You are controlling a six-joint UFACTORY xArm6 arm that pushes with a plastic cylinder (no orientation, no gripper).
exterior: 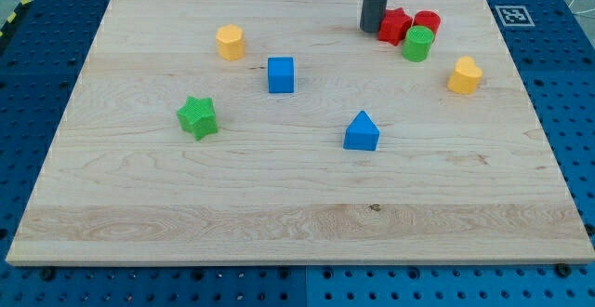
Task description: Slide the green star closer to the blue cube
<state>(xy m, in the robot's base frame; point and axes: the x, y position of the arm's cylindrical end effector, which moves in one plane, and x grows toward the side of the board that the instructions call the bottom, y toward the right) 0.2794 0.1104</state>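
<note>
From where I stand, the one camera looks down on a pale wooden board (297, 223) lying on a blue pegboard table (37, 56). The dark rod comes down from the view's top, and its tip (373, 30) rests on the board just left of a red star-like block (394, 25), touching it or very nearly so; I cannot tell which. There is no claw on this arm, only the rod, so nothing spreads or pinches. Right of that red block sits a red cylinder (428, 21), and a green cylinder (418, 44) stands just in front of the two, close against them. Further toward the view's right is a yellow block (464, 75) with a rounded, heart-like outline. The green star (197, 117) lies on the left half of the board, well apart from the tip. The blue cube (281, 74) sits up and to the right of the star, with bare wood between them. A yellow cylinder-like block (230, 42) is up and left of the cube, and a blue triangular block (362, 132) sits near the middle.
</note>
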